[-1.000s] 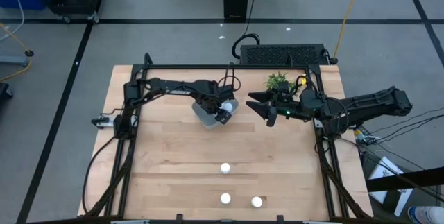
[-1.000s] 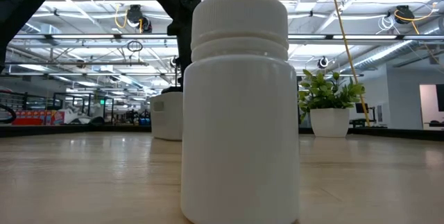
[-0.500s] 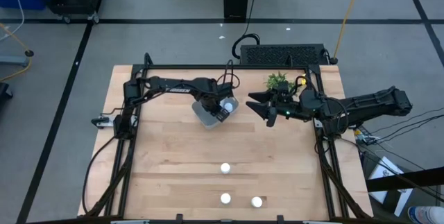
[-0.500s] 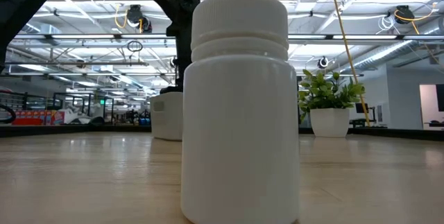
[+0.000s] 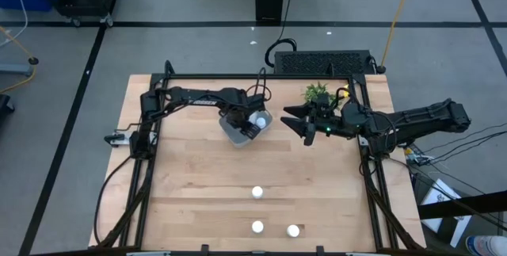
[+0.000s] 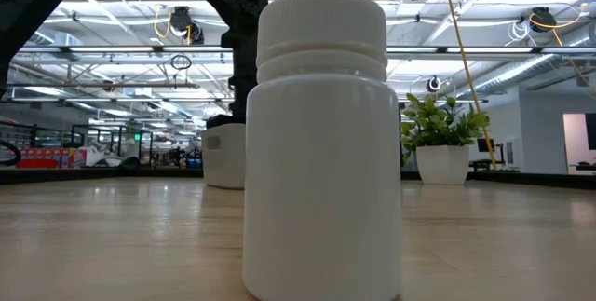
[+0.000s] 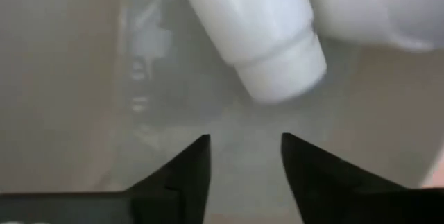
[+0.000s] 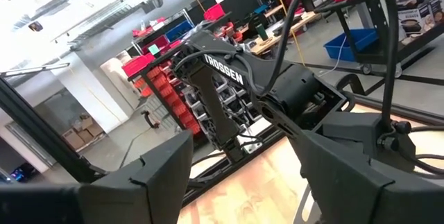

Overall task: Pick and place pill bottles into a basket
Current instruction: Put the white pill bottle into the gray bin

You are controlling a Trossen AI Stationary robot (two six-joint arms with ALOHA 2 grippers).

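Three white pill bottles (image 5: 257,193) upright

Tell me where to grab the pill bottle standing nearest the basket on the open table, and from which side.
Grip the upright pill bottle across its round body just below the cap, coming straight down from above. It stands alone on the table, well apart from the two bottles nearer the front edge, so open fingers should fit on either side. The left gripper is over the basket; the right gripper waits beside it.
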